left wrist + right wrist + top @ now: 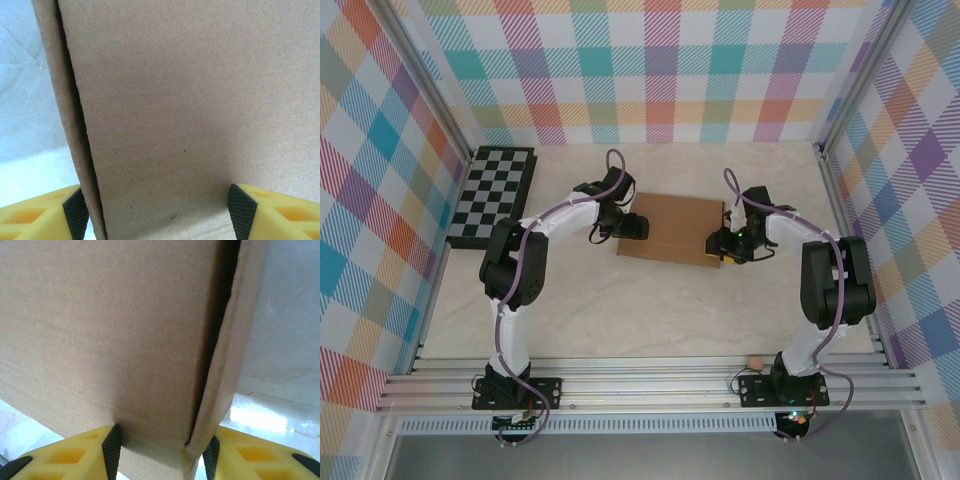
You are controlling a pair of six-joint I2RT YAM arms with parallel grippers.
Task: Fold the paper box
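2 arms (555,222) (788,232) elbow-bent, flanking paper box (670,225)

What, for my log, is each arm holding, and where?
Left gripper: likely the paper box, by its side edge. Right gripper: astride its corner; hold unclear.

Item: paper box (110,330), plain brown cardboard, across the upper left and centre of the frame. Broad flat panel (100,315) at left; narrow side wall (235,340) at right, tilted outward from it. A dark gap (220,325) runs between the two, from the top edge down to the lower centre, where they meet at a corner.

Item: right gripper (161,456), along the bottom edge. Yellow fingers (70,456) with black pads (111,452) flank the corner closely; contact is uncertain.

Item: pale table surface (285,355), at right.
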